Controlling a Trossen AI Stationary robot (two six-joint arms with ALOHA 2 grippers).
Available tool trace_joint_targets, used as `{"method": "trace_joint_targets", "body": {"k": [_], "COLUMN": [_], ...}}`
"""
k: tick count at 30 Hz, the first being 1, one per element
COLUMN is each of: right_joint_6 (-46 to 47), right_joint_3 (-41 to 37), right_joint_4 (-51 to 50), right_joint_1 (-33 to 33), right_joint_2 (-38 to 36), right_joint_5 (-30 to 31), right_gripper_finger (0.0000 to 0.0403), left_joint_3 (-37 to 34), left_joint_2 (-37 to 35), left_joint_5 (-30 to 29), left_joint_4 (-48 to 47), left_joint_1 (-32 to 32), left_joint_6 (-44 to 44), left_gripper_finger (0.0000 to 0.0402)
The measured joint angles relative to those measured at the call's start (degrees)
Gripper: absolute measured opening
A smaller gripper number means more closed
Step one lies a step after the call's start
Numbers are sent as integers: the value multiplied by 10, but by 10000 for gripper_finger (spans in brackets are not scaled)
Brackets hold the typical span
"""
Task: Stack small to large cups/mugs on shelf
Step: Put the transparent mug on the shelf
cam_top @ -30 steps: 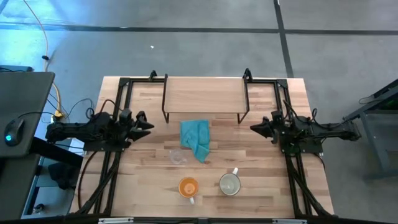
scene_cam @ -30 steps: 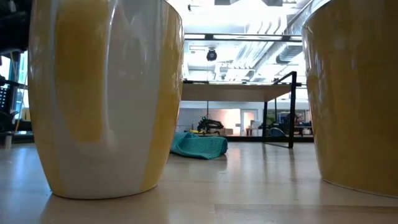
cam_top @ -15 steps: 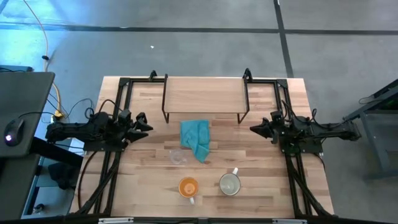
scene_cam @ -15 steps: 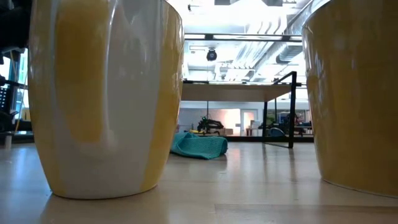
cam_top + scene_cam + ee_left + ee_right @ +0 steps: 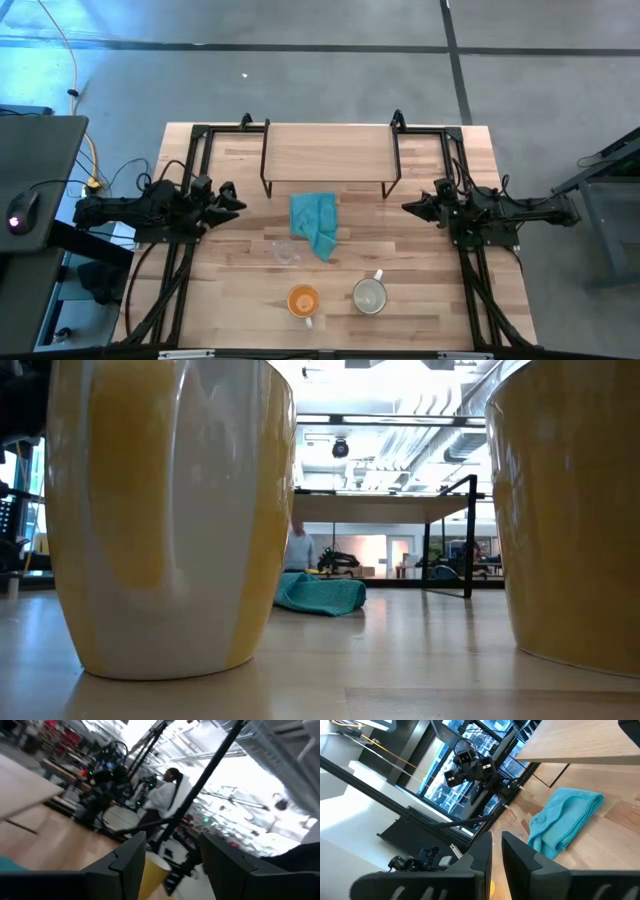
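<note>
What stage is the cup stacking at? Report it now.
Nothing is done: the shelf is bare. The clear glass cup, orange mug and pale mug all sit apart on the table, unstacked. Nothing is in hand: the left gripper and right gripper hold nothing, each at its own side. All stacking and shelving remains.

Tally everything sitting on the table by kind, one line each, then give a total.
Clear glass cup: 1
Handled mugs: 2, the orange mug and the cream-grey mug
Teal cloth: 1
Shelf: 1
Total: 5 things on the table; nothing is on the shelf.
</note>
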Motion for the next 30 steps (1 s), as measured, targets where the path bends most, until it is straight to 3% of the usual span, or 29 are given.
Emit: {"method": "trace_joint_targets", "body": {"k": [5,9,17,20,26,30], "right_joint_6": [5,4,-15,-15,-15,-10], "right_joint_3": [0,0,0,0,0,0], "right_joint_4": [0,0,0,0,0,0], "right_joint_1": [0,0,0,0,0,0], "right_joint_2": [0,0,0,0,0,0], "right_joint_5": [0,3,5,5,5,4], "right_gripper_finger": [32,32,32,32,32,32], "left_joint_3": [0,0,0,0,0,0], "left_joint_2": [0,0,0,0,0,0], "left_joint_5": [-12,-19,-21,-33,-50,-45], "left_joint_4": [-8,-38,-43,-43,-41,-39], "left_joint_1": [0,0,0,0,0,0], "left_joint_6": [-107,-77,-101,-90,-78,-78], "left_gripper_finger": [177,177,169,134,22,16]}}
